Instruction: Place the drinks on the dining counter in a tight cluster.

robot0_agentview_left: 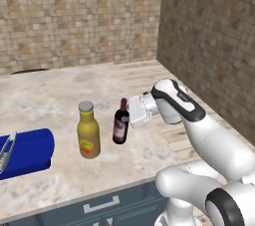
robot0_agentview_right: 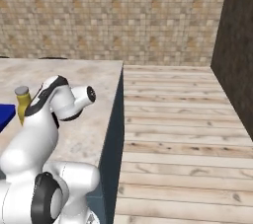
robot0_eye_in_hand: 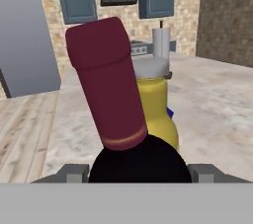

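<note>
On the dining counter (robot0_agentview_left: 45, 95), in the left base view, a blue object (robot0_agentview_left: 27, 153) lies at the far left with a pale utensil-like piece at its near end. To its right stands the yellow bottle (robot0_agentview_left: 88, 131), upright, grey cap on top and a yellow-red label low on its body. Just beside it, a narrow gap apart, stands the wine bottle (robot0_agentview_left: 120, 123), also upright, with its red top level with the yellow bottle's cap. Both are near the counter's front right corner, above the dark blue cabinet base (robot0_agentview_left: 109, 207). Right of the wine bottle is the gripper (robot0_agentview_left: 130, 111), reaching in sideways from the white arm; its pale hand sits right at the bottle's neck and shoulder.

In the hand view the wine bottle's dark shoulder lies between the two grey fingertips (robot0_eye_in_hand: 73, 173), one on each side, with the red neck rising tilted through the frame and the yellow bottle behind it. Whether the fingers actually press the glass cannot be told.

In the right base view the yellow bottle's cap and neck (robot0_agentview_right: 22, 100) show at the left behind the arm, and wooden floor (robot0_agentview_right: 178, 134) lies to the right of the counter.
</note>
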### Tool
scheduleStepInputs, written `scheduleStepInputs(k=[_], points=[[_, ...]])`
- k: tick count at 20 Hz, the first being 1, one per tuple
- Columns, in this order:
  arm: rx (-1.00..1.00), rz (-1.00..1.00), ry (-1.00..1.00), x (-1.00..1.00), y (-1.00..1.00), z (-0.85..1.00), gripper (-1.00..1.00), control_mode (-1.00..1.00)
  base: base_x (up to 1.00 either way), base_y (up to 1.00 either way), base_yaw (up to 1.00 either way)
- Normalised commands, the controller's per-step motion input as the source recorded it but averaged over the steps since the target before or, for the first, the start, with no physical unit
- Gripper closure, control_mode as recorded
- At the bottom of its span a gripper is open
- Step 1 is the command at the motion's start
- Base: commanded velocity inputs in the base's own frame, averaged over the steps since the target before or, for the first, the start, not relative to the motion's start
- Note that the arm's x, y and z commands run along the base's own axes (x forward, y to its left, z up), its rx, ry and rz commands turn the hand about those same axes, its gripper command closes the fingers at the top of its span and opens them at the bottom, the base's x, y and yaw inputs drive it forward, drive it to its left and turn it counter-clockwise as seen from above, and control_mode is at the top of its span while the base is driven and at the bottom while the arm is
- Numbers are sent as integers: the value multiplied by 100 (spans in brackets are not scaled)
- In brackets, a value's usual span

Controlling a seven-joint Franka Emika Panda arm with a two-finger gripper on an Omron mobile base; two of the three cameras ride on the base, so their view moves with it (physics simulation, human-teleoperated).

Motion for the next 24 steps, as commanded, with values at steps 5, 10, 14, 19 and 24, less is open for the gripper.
scheduleStepInputs(k=[5, 10, 14, 19, 24], points=[[0, 0, 0, 7, 17, -17, 100, -100, 0, 0, 0], [0, 0, 0, 0, 12, -28, 100, -100, 0, 0, 0], [0, 0, 0, 5, 7, -35, 100, -100, 0, 0, 0], [0, 0, 0, 9, 2, -34, 100, -100, 0, 0, 0], [0, 0, 0, 16, 1, -23, 100, -100, 0, 0, 0]])
